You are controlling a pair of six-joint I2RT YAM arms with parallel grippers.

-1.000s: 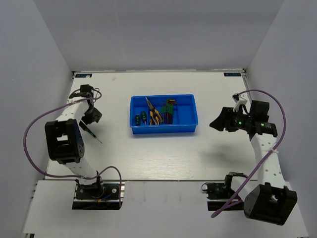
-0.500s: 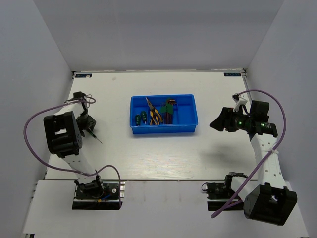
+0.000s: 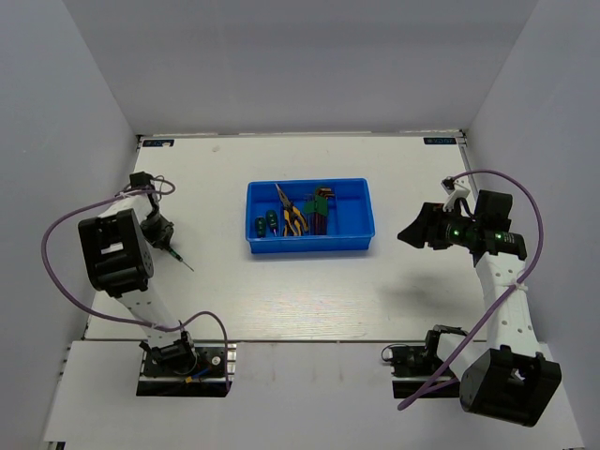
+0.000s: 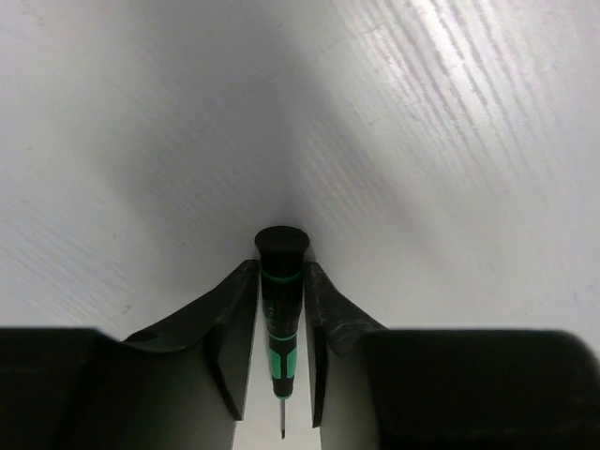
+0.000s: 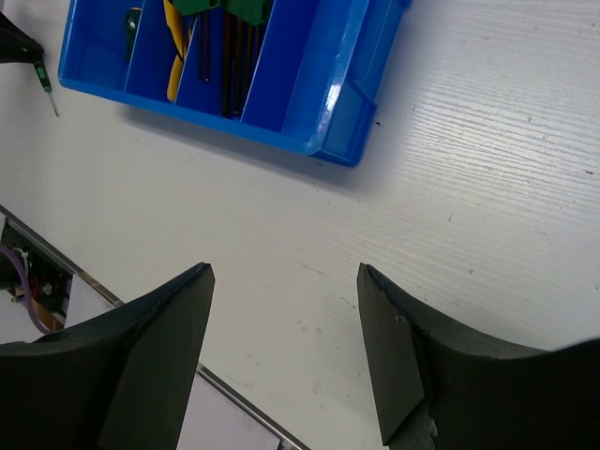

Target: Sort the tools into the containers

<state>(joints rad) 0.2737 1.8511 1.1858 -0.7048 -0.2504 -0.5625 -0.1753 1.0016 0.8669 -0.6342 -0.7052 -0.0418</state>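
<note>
Left wrist view shows left tool [image 4: 280, 283] gripping screwdriver [image 4: 281, 323].

Pliers [image 3: 292, 217] and hex keys [image 3: 321, 211] lie in the tray [image 3: 309, 247]; a screwdriver [image 4: 280, 286] sits well left of it.

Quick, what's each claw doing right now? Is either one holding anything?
Left claw: closed on a slim green-and-black screwdriver.
Right claw: open, holding nothing.
</note>
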